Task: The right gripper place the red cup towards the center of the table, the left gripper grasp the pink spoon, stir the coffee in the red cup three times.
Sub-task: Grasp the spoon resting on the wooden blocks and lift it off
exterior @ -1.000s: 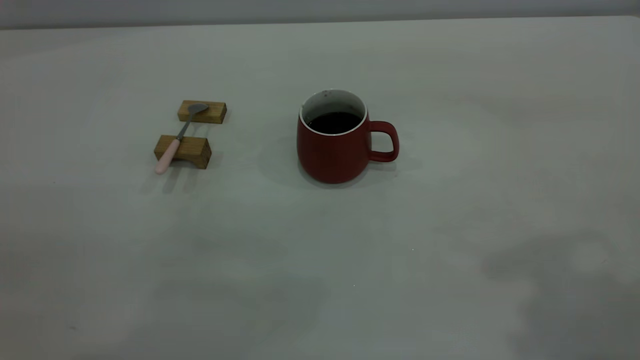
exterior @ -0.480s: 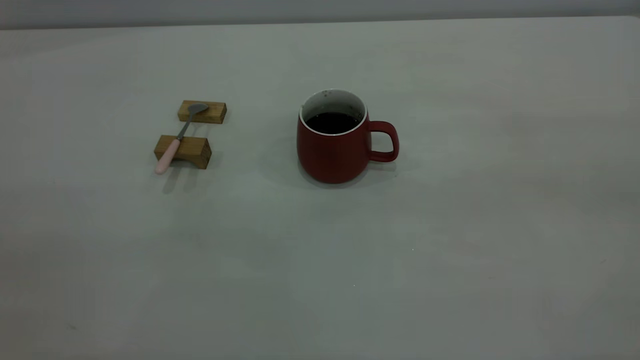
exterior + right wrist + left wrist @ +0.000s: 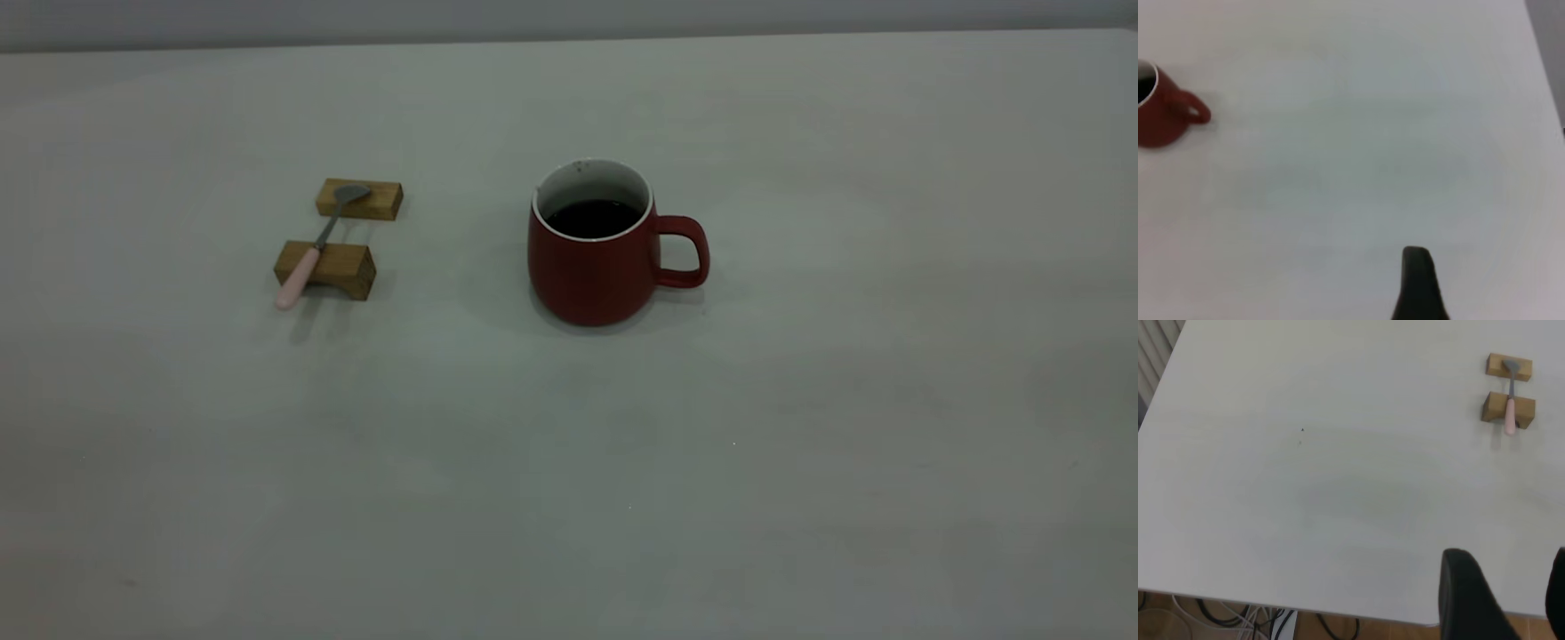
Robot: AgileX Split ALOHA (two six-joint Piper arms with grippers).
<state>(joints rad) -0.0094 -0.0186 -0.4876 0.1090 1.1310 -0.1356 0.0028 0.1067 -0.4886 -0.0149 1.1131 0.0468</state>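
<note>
The red cup (image 3: 591, 276) stands upright near the middle of the table (image 3: 800, 400), handle to the right, with dark coffee (image 3: 594, 218) inside. Left of it the pink spoon (image 3: 307, 258) lies across two wooden blocks, bowl on the far one. Neither gripper shows in the exterior view. In the left wrist view my left gripper (image 3: 1509, 555) is open and empty over the table's edge, far from the spoon (image 3: 1510, 413). My right gripper (image 3: 1418, 267) shows only as one dark tip, far from the cup (image 3: 1158, 127).
The far block (image 3: 378, 200) and near block (image 3: 342, 267) carry the spoon. Cables (image 3: 1271, 623) hang below the table edge in the left wrist view. The table's side edge (image 3: 1545, 73) runs along one side of the right wrist view.
The dark shadows on the table's near right have faded away. Cup, spoon and blocks have not moved.
</note>
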